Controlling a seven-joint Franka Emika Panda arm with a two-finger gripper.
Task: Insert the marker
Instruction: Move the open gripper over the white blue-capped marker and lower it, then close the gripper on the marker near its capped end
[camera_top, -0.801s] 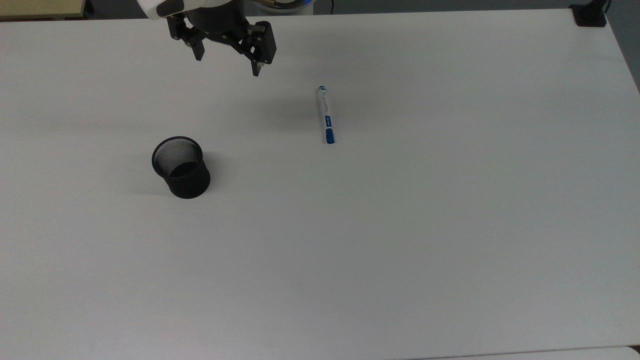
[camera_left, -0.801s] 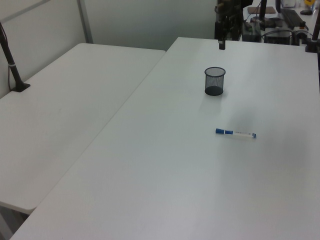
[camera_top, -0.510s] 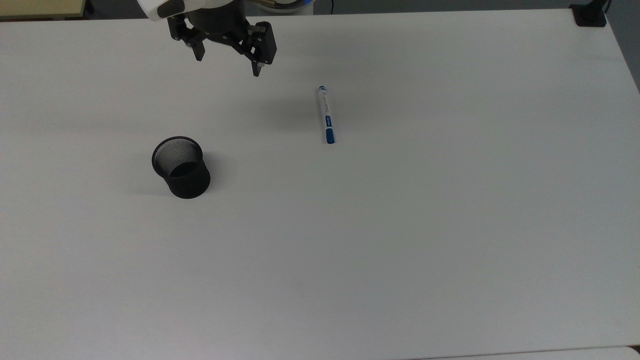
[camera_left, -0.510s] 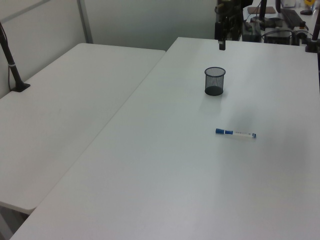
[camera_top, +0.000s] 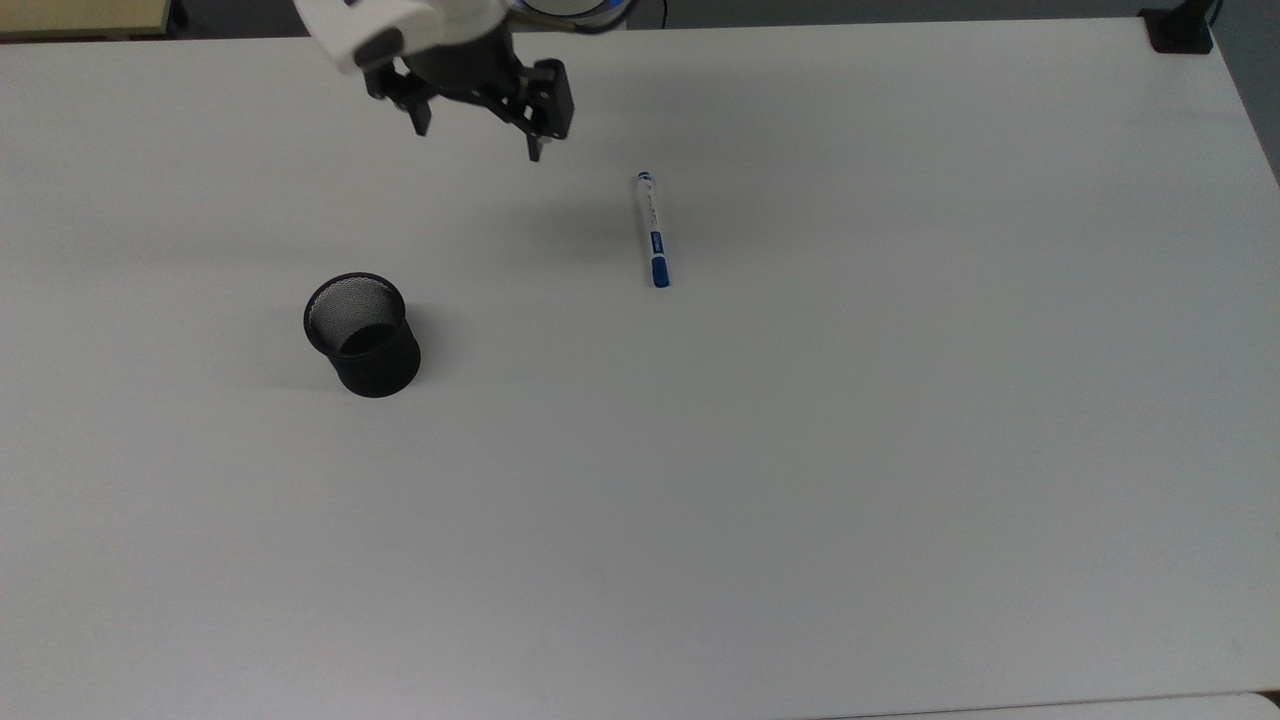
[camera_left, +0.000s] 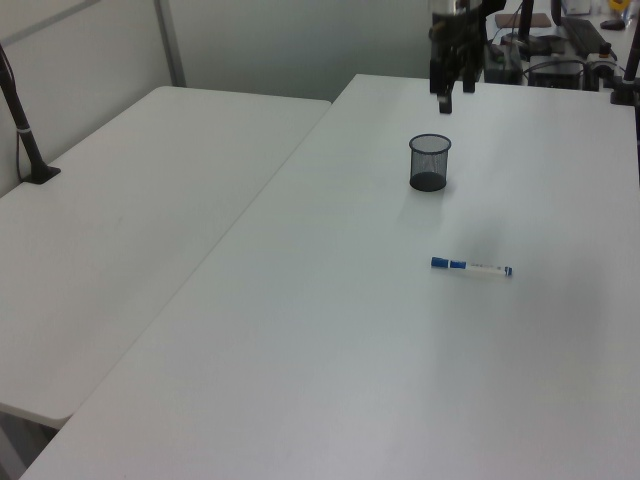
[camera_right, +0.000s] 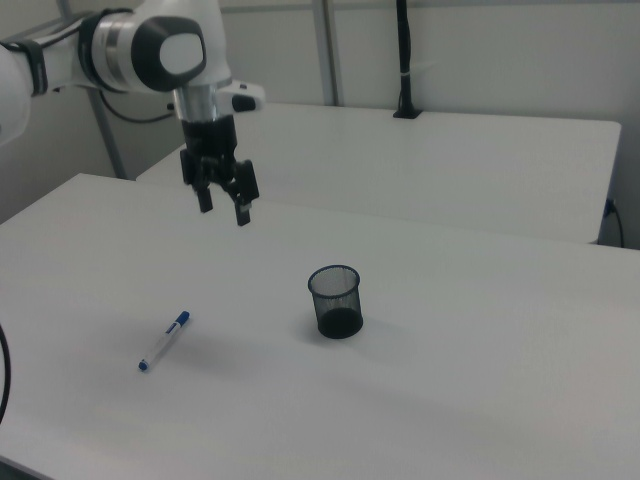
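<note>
The marker (camera_top: 652, 229), a slim white pen with a blue cap, lies flat on the white table (camera_top: 800, 450); it also lies in the left view (camera_left: 471, 267) and the right view (camera_right: 164, 341). A black mesh cup (camera_top: 361, 334) stands upright and empty, apart from the marker (camera_left: 429, 162) (camera_right: 335, 301). My gripper (camera_top: 478, 143) hangs open in the air at the table's far edge in the top view, above and to the left of the marker, holding nothing (camera_right: 223, 211) (camera_left: 444, 98).
A second white table (camera_left: 130, 220) adjoins at the left view's left. A black clamp post (camera_top: 1180, 25) sits at the top view's upper right corner. Desk clutter stands behind the table's far end (camera_left: 560, 50).
The gripper has shifted a little toward the top view's right and down, nearer the marker. The marker and cup have not moved.
</note>
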